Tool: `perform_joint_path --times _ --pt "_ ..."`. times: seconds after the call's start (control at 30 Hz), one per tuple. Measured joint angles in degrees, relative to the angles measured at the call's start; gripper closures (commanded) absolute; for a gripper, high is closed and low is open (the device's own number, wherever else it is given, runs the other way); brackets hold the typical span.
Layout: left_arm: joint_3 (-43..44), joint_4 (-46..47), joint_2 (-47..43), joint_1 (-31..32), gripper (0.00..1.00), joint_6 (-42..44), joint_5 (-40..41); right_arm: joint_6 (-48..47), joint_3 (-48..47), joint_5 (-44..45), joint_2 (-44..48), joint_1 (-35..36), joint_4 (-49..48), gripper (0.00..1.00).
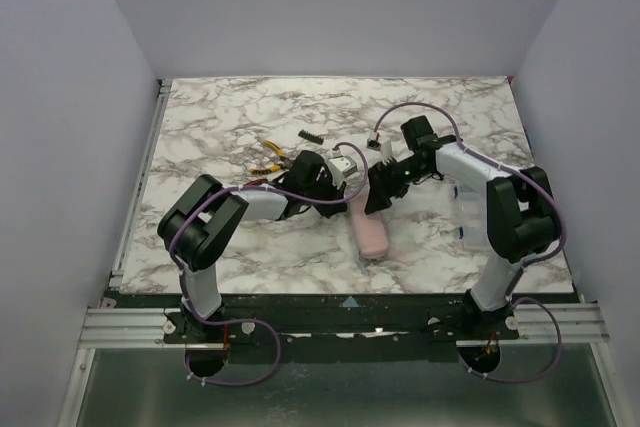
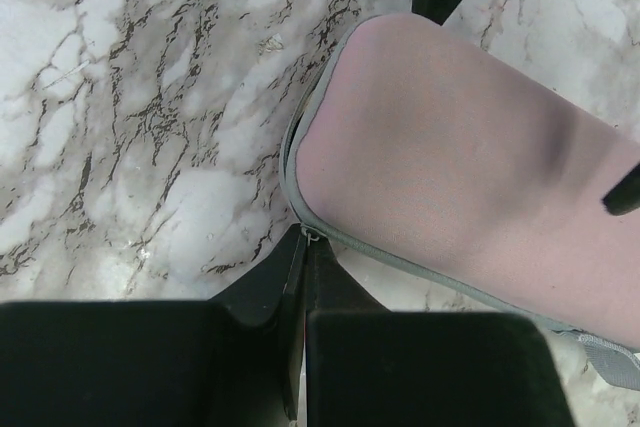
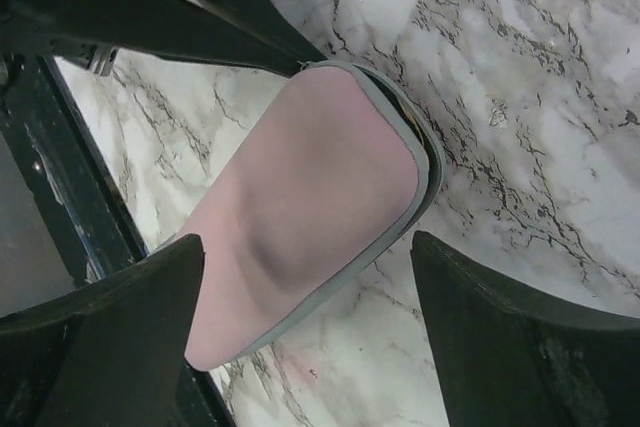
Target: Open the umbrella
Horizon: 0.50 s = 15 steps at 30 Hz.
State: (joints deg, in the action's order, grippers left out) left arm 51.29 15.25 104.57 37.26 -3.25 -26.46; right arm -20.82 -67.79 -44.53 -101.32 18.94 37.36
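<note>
Left gripper [image 2: 304, 243] is pinching. Its two black fingers are pressing almost together, and they seem to be nipping the grey-trimmed edge of the umbrella [image 2: 450, 177] at its rounded end, though the close wrist view is making the exact hold hard to read. Right gripper [image 3: 308, 247] is standing wide, with one finger on each side and the umbrella's body lying between them.

The marble-patterned table [image 1: 200, 127] is carrying everything. Both arms are reaching in from its near edge and meeting close to its middle, the left one from the left and the right one from the right.

The umbrella is lying folded shut on the table, pinkish-beige with a grey border. In the top view its length is running from the two grippers back toward the near edge. Its far end is sitting under the grippers and its near end is resting free on the marble.

Yellow-handled pliers [image 1: 268, 155] are lying on the table beyond the left arm, to the left of the grippers and apart from the umbrella.

A small black toothed piece [image 1: 307, 136] is lying a little farther back, near the pliers but not touching them.
</note>
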Motion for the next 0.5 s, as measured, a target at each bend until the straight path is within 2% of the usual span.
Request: perform_joint_path --times 0.13,0.23,0.37,0.5 --pt "-0.1 0.1 0.0 0.0 1.00 0.1 0.0 5.6 0.3 -0.5 -2.9 0.0 -1.7 0.24" --pt "-0.4 0.2 0.0 0.1 1.00 0.2 0.0 8.8 1.4 -2.6 -3.9 -0.1 -3.2 0.35" --pt "-0.9 0.3 0.0 0.1 1.00 0.2 0.1 13.6 2.6 -3.6 -4.3 -0.4 -5.8 0.62" --pt "-1.4 0.9 0.0 0.2 1.00 0.3 0.1 18.3 4.4 -4.7 -4.4 -0.5 -8.7 0.93"
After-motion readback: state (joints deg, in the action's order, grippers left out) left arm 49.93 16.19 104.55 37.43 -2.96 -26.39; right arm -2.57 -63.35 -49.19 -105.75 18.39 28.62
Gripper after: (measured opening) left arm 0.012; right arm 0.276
